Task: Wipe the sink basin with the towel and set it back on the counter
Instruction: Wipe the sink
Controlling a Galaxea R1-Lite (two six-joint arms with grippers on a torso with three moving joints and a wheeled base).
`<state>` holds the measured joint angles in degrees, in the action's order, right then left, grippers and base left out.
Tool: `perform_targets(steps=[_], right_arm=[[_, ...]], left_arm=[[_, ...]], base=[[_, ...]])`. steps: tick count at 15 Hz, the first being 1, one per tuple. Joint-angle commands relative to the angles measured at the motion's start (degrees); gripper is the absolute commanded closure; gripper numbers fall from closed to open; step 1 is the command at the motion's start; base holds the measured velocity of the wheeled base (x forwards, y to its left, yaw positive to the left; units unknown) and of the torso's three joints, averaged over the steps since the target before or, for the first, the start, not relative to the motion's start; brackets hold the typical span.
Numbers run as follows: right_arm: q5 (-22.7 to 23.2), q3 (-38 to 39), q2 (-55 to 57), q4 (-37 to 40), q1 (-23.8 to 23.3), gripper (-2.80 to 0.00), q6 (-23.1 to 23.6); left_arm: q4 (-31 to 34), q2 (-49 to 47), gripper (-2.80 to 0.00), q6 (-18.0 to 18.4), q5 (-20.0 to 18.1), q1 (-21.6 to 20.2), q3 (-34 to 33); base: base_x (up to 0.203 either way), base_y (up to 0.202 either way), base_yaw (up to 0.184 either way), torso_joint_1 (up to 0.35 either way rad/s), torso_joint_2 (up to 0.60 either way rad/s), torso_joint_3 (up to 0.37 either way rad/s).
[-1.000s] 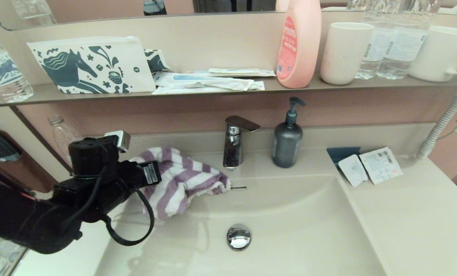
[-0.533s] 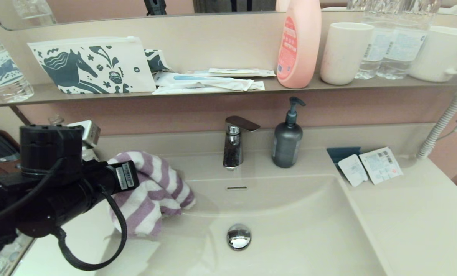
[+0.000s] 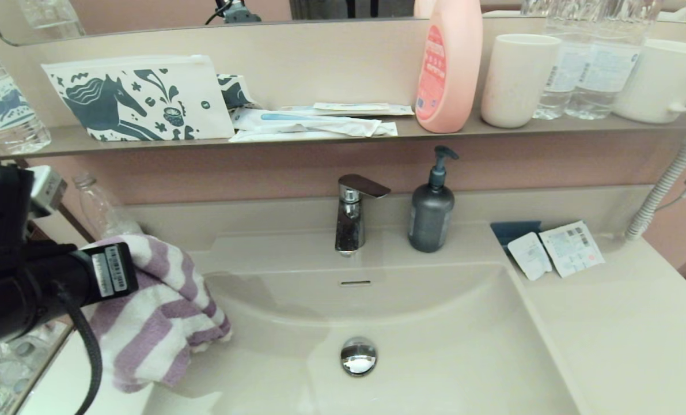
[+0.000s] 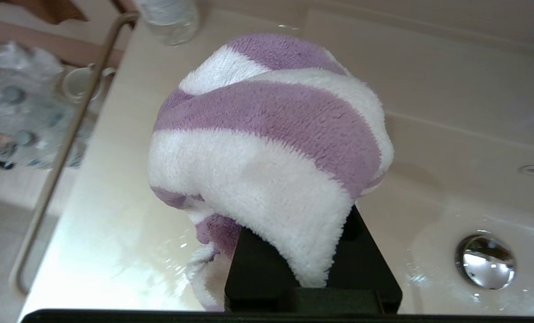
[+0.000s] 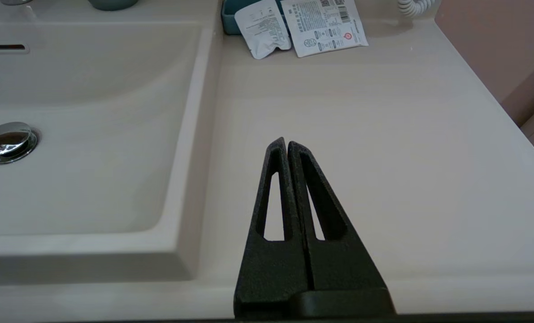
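Left tool [image 4: 293, 251] clamped on the towel [image 3: 152, 311], held at the sink basin [image 3: 435, 346] rim's 9 o'clock edge, over the surface [image 3: 619, 323]. Right tool [image 5: 287, 146] closed, empty, above the surface at 3 o'clock.

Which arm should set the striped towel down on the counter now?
Left. The left gripper already holds the purple-and-white striped terry towel over the beige counter's left edge; the right gripper is shut, empty, above the counter's far side.
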<state>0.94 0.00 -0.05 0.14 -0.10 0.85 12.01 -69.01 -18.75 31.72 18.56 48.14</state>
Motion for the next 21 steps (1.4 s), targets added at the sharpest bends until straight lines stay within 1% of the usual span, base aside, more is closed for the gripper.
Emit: perform_targets(steps=[1,2,3,4,5,7,9,11,14,15,16,17,19,21], right_arm=[[0.0,0.0,0.0,0.0,0.0,0.00,0.0],[0.0,0.0,0.0,0.0,0.0,0.00,0.0],[0.0,0.0,0.0,-0.1,0.0,0.00,0.0],[0.0,0.0,0.0,0.0,0.0,0.00,0.0],[0.0,0.0,0.0,0.0,0.0,0.00,0.0],[0.0,0.0,0.0,0.0,0.0,0.00,0.0],[0.0,0.0,0.0,0.0,0.0,0.00,0.0],[0.0,0.0,0.0,0.0,0.0,0.00,0.0],[0.0,0.0,0.0,0.0,0.0,0.00,0.0],[0.0,0.0,0.0,0.0,0.0,0.00,0.0],[0.0,0.0,0.0,0.0,0.0,0.00,0.0],[0.0,0.0,0.0,0.0,0.0,0.00,0.0],[0.0,0.0,0.0,0.0,0.0,0.00,0.0],[0.0,0.0,0.0,-0.1,0.0,0.00,0.0]], left_arm=[[1.4,1.9,0.00,0.2,1.1,-4.2,1.8],[1.8,1.9,0.00,0.9,1.2,-7.2,3.3],[2.7,2.0,0.00,2.5,1.1,-10.7,5.2],[3.4,2.1,0.00,5.0,0.8,-13.8,6.8],[3.9,2.8,0.00,7.5,0.0,-15.8,7.5],[4.9,5.0,0.00,13.5,-1.3,-18.1,5.4],[5.0,4.1,0.00,13.1,-3.5,-21.3,4.2],[5.1,3.7,0.00,13.1,-7.9,-25.2,2.5],[5.3,3.8,0.00,13.1,-8.9,-26.5,-2.7],[5.1,3.8,0.00,12.7,-9.1,-26.6,-4.9],[5.0,3.8,0.00,11.6,-9.7,-26.6,-7.4],[4.9,4.2,0.00,10.1,-11.6,-27.2,-9.6],[5.0,5.3,0.00,9.8,-14.5,-29.5,-12.2],[5.1,6.3,0.00,9.8,-15.1,-29.7,-14.5]], base=[[0.000,0.000,0.000,0.000,0.00,0.000],[0.000,0.000,0.000,0.000,0.00,0.000],[0.000,0.000,0.000,0.000,0.00,0.000],[0.000,0.000,0.000,0.000,0.00,0.000],[0.000,0.000,0.000,0.000,0.00,0.000],[0.000,0.000,0.000,0.000,0.00,0.000],[0.000,0.000,0.000,0.000,0.00,0.000],[0.000,0.000,0.000,0.000,0.00,0.000],[0.000,0.000,0.000,0.000,0.00,0.000],[0.000,0.000,0.000,0.000,0.00,0.000],[0.000,0.000,0.000,0.000,0.00,0.000],[0.000,0.000,0.000,0.000,0.00,0.000],[0.000,0.000,0.000,0.000,0.00,0.000],[0.000,0.000,0.000,0.000,0.00,0.000]])
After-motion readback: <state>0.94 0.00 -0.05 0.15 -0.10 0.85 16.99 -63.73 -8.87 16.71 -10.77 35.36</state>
